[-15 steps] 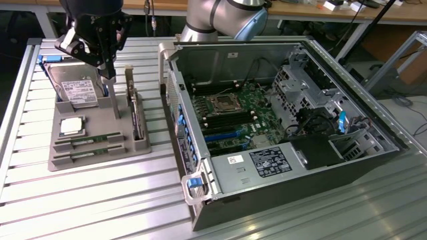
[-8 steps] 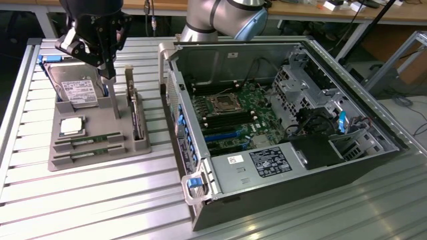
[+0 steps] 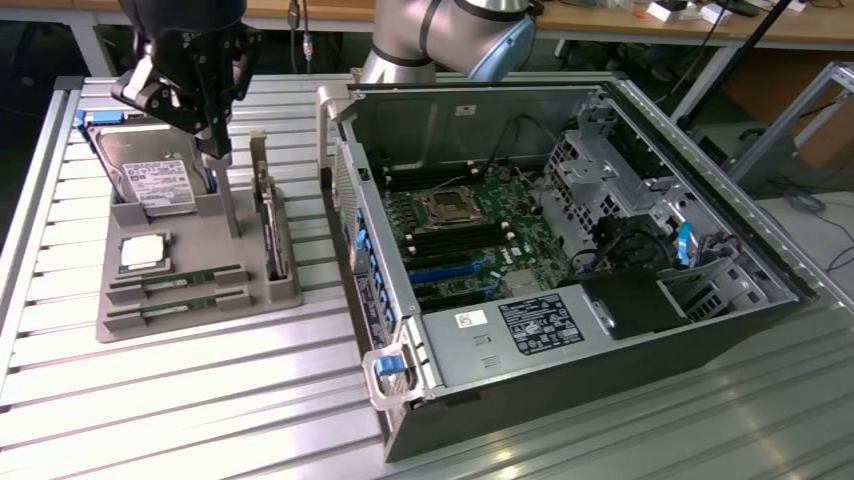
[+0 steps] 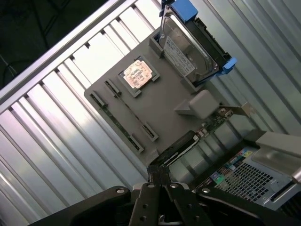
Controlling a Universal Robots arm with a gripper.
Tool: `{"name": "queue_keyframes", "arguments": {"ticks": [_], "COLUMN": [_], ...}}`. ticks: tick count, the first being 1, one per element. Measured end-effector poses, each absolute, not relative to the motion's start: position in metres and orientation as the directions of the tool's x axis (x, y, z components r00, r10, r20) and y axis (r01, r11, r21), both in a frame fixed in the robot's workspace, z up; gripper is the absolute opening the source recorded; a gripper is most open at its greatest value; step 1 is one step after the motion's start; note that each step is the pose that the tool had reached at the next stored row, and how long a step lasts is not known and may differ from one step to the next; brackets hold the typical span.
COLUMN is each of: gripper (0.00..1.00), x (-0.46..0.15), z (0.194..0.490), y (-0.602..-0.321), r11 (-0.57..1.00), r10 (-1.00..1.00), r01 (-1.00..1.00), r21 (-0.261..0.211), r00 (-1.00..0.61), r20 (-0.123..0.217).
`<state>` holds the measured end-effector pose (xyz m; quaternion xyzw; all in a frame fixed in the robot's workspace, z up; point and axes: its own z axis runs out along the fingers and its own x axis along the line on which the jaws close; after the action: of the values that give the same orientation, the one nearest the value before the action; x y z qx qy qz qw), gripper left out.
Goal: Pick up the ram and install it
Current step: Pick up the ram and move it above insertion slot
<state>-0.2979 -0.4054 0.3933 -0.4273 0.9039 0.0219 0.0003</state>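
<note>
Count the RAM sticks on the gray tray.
2. One RAM stick lies in the slot next to the processor, the other RAM stick in the slot beyond it, at the edge of the gray tray. More may hide inside the computer case.

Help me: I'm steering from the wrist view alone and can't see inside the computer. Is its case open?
Observer: Yes. The case lies on its side, open on top, with the motherboard exposed.
Operator: Where is it from the tray?
Observer: To the exterior view's right of the tray, beside it with a narrow gap.
Operator: How high is the pincer?
Observer: The pincer hangs above the tray by the hard drive, well clear of the ram sticks lying at the tray's near end.
</note>
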Motion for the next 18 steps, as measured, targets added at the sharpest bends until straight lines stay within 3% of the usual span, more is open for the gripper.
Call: {"name": "queue_keyframes", "arguments": {"ticks": [18], "gripper": [0.1], "x": [-0.2979], "z": [0.3933], "y": [-0.4054], "r11": [0.576], "r10": [-0.817], "r01": [-0.817], "r21": [0.039], "r00": [-0.577], "r20": [-0.019]}}
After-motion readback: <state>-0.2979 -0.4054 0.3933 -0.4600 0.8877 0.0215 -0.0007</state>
